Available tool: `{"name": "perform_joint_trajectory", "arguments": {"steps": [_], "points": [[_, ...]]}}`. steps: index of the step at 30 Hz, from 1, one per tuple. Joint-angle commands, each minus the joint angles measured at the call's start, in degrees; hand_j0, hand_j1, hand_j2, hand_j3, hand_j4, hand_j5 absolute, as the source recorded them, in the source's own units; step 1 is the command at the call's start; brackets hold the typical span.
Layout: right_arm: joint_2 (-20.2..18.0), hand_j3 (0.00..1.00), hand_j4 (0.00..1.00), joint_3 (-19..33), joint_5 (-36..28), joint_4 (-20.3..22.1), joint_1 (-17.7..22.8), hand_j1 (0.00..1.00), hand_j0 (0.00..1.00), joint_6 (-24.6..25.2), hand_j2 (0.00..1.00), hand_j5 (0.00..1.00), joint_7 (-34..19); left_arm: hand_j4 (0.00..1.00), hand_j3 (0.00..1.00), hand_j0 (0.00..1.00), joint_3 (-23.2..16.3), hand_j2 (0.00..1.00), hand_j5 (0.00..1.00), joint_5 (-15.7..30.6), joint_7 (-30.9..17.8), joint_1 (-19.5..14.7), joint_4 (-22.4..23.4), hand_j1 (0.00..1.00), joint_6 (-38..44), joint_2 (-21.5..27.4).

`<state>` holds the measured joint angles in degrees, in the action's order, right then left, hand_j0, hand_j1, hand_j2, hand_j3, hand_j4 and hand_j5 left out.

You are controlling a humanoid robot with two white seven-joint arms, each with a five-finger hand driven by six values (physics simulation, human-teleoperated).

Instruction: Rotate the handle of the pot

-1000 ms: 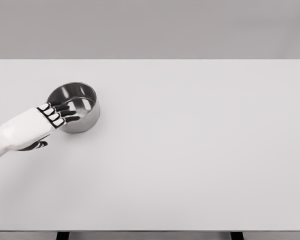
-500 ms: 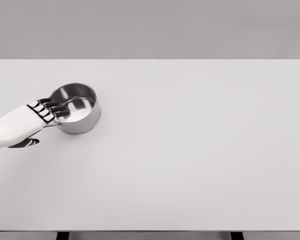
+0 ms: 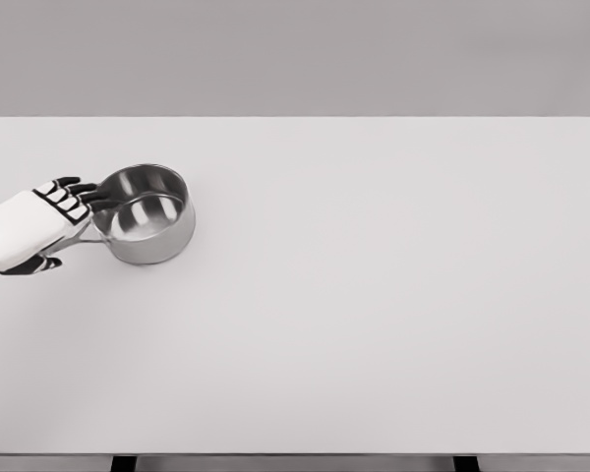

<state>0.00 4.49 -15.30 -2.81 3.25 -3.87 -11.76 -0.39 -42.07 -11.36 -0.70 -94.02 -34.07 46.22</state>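
- One steel pot (image 3: pixel 146 214), with one handle (image 3: pixel 80 238).
- One white hand (image 3: pixel 41 224) in view, the left.
- One white desk (image 3: pixel 374 295).

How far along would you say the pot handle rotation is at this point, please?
Done: the left robot hand has reached the pot. In hand: it sits over the handle, which points left toward it; the grip itself is hidden. Left: whatever turn remains, then letting go.

Left hand (image 3: pixel 41 226) covered most of the pot (image 3: pixel 147 214) handle (image 3: pixel 87 239); arm cut off at left edge; grip unclear.
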Motion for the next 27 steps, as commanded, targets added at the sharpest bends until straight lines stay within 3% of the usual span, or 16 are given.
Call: {"name": "perform_joint_trajectory", "arguments": {"steps": [1, 27], "points": [[0.0, 1.0, 1.0, 0.0, 0.0, 0.0, 0.0, 1.0, 1.0, 0.0, 1.0, 1.0, 0.0, 1.0, 1.0, 1.0, 0.0, 1.0, 1.0, 0.3, 0.0, 0.0, 1.2, 1.0, 0.1, 0.0], [0.0, 1.0, 1.0, 0.0, 0.0, 0.0, 0.0, 1.0, 1.0, 0.0, 1.0, 1.0, 0.0, 1.0, 1.0, 1.0, 0.0, 1.0, 1.0, 0.3, 0.1, -6.9, 8.4, 1.0, 0.1, -1.2]]}}
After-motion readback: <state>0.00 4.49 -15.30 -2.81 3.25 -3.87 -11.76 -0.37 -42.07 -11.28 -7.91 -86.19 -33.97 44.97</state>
